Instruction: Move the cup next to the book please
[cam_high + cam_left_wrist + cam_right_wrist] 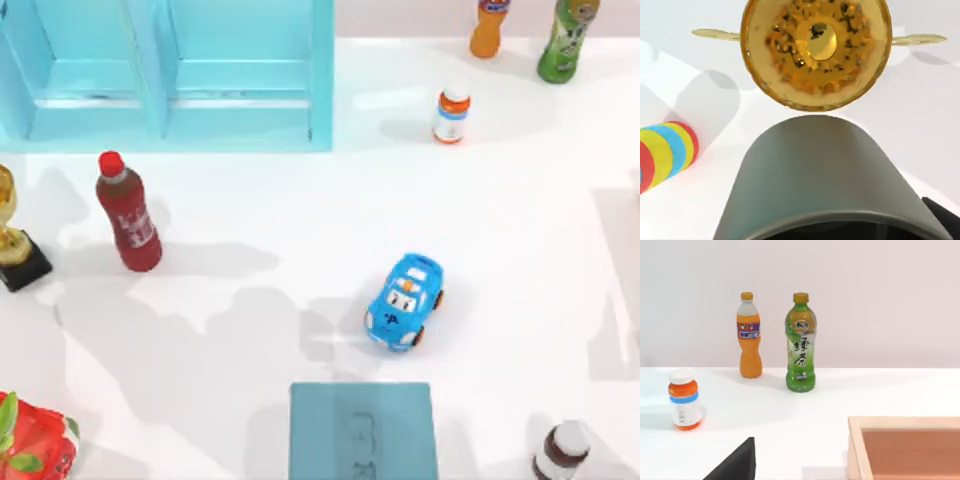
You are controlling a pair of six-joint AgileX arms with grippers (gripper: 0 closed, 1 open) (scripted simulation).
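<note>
The cup [820, 175], plain grey-olive and round, sits very close in the left wrist view, its rim toward the camera. Just beyond it stands the gold trophy [815, 50]. A black part of my left gripper [944, 220] shows beside the cup. Whether it holds the cup is hidden. The teal-blue book [363, 432] lies flat at the table's near edge in the top view, a little right of centre. A black edge of my right gripper [735, 465] shows in the right wrist view, far from the cup.
A blue toy car [404, 301] stands just beyond the book. The trophy [12, 235] and a red bottle [127, 212] stand at the left. A light-blue shelf unit [170, 70] is at the back. Bottles [451, 113] [568, 38] [560, 452] line the right. A wooden box [905, 447] is near my right gripper.
</note>
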